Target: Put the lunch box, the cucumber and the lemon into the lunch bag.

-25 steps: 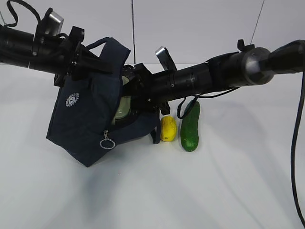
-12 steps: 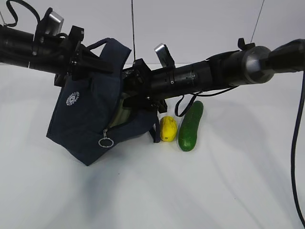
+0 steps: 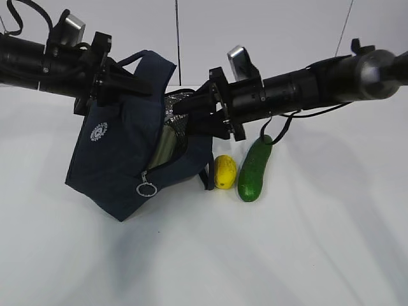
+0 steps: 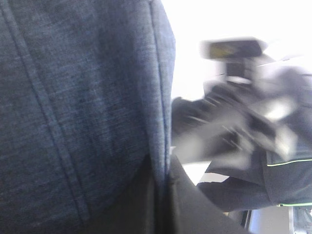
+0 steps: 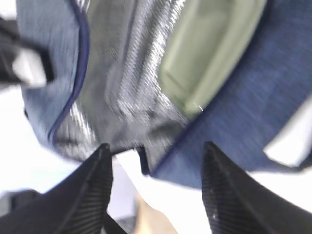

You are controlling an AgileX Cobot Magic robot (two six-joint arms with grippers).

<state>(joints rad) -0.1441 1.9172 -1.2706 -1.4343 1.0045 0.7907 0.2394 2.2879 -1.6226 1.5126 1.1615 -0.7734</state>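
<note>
My left gripper [image 3: 131, 84] is shut on the upper edge of the navy lunch bag [image 3: 118, 162] and holds it up, tilted, with its mouth facing right. In the left wrist view the bag fabric [image 4: 83, 97] is pinched between the jaws. The lunch box [image 3: 167, 144] sits inside the bag, its sage-green lid [image 5: 207, 53] showing against the silver lining. My right gripper [image 3: 189, 112] hangs open just outside the bag mouth, with nothing between its fingers [image 5: 103, 165]. The yellow lemon [image 3: 224, 171] and the dark green cucumber [image 3: 253, 169] lie side by side on the table right of the bag.
The white table [image 3: 287, 255] runs wide in front and to the right. A black cable [image 3: 275, 135] hangs from the right arm down to the cucumber's far end. The bag's silver ring pull [image 3: 146, 189] dangles low on its front.
My right gripper has drawn back up and to the right out of the bag mouth, leaving the lunch box inside. The left gripper and the bag have hardly moved.
</note>
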